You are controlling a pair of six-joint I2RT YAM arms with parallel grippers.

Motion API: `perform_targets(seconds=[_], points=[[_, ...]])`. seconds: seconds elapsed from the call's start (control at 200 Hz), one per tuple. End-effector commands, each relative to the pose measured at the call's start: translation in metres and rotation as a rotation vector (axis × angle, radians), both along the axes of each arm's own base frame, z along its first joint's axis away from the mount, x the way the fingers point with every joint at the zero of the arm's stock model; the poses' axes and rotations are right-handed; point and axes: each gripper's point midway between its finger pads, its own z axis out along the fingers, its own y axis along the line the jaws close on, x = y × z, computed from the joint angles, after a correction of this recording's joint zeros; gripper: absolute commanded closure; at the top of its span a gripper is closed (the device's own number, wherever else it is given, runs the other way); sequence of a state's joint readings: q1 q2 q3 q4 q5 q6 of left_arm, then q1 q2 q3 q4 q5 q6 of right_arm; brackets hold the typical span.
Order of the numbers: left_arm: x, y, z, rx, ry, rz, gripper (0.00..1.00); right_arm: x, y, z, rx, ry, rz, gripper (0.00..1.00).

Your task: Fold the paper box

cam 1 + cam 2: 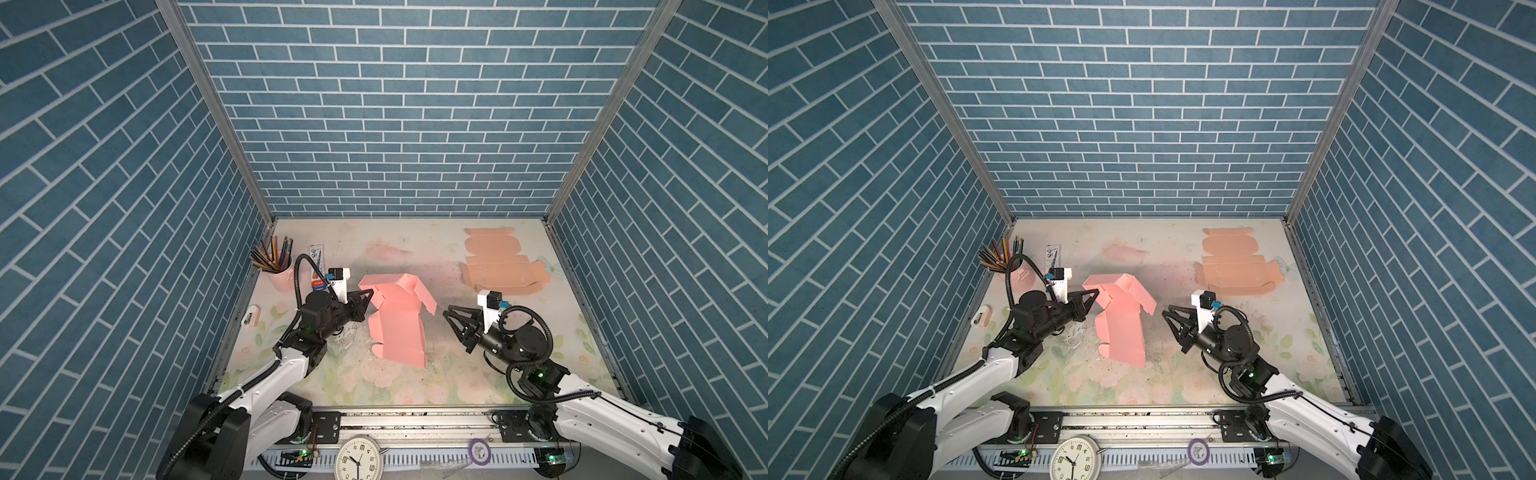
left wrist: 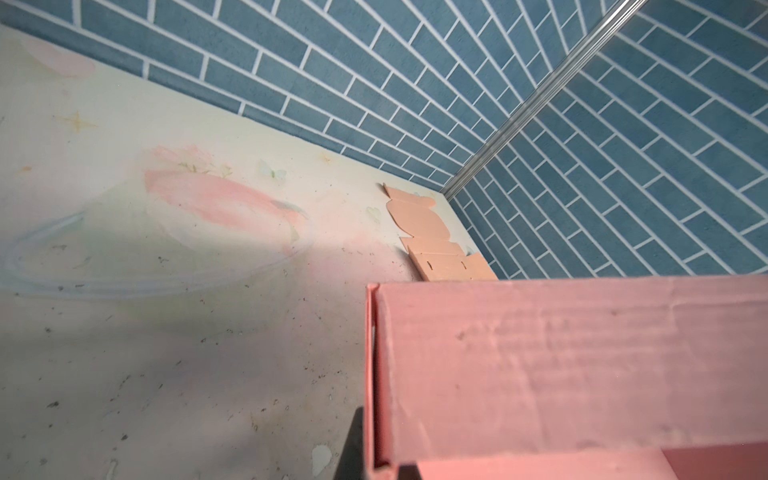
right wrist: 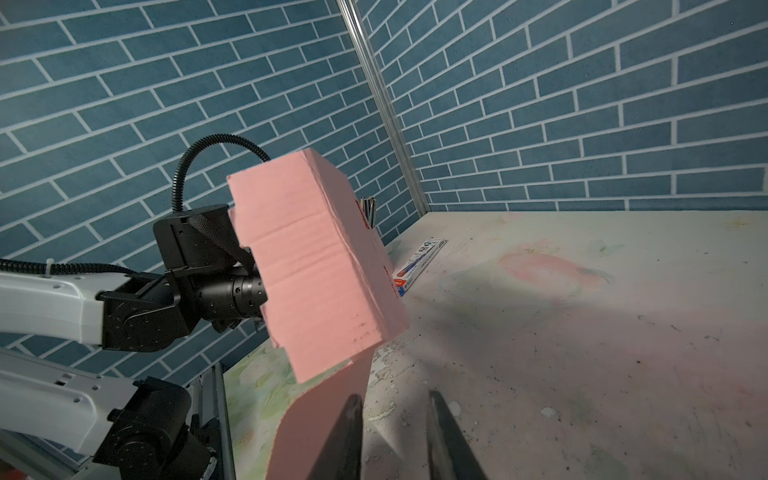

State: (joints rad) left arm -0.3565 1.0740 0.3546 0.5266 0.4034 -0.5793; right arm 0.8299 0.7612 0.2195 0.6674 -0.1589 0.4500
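Writing first. A round white clock (image 1: 358, 457) lay on the rail on the near side of both grippers; its black numerals showed but sat turned round from this angle. A white, blue and red printed packet (image 1: 318, 266) lay beyond the left gripper (image 1: 369, 296), next to a pink cup of coloured pencils (image 1: 279, 270). The packet's print was too small to read in any view. No marking showed on the pink corrugated paper box (image 1: 399, 328).

Box position: it lay between the two grippers, partly folded. The far end was raised at the left gripper and the long panel sloped down to the worktop (image 1: 457, 374) on the near side. The left gripper was closed, pinching the raised side wall of the box. In the left wrist view that wall (image 2: 561, 374) filled the frame close to the camera, its double-layered cut edge plain.

The right gripper (image 3: 394, 395) stood beside the box with a narrow gap between its fingers and nothing in it. A loose pink flap hung just beside one finger (image 3: 351, 419); I could not tell whether they touched.

Edges and room: a flat peach cardboard blank (image 1: 498, 266) lay beyond the right gripper, near the back corner and well apart from the box. Bare stained worktop stretched between that gripper and the blank, and again behind the box toward the back wall. Blue brick-pattern walls (image 1: 395, 124) closed in three sides.
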Motion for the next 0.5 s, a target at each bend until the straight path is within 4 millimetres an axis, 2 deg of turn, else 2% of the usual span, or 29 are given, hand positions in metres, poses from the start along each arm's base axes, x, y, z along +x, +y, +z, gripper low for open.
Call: perform_targets(seconds=[0.0, 0.2, 0.49], points=[[0.002, 0.002, -0.004, 0.011, 0.008, 0.004, 0.95, 0.006, -0.003, 0.002, -0.035, -0.023, -0.036, 0.72], [0.002, 0.005, -0.015, 0.051, 0.036, 0.010, 0.95, 0.011, 0.007, 0.005, -0.071, -0.022, -0.015, 0.74], [0.004, 0.001, -0.023, 0.060, 0.057, -0.005, 0.95, 0.013, 0.012, 0.021, -0.063, -0.063, -0.011, 0.72]])
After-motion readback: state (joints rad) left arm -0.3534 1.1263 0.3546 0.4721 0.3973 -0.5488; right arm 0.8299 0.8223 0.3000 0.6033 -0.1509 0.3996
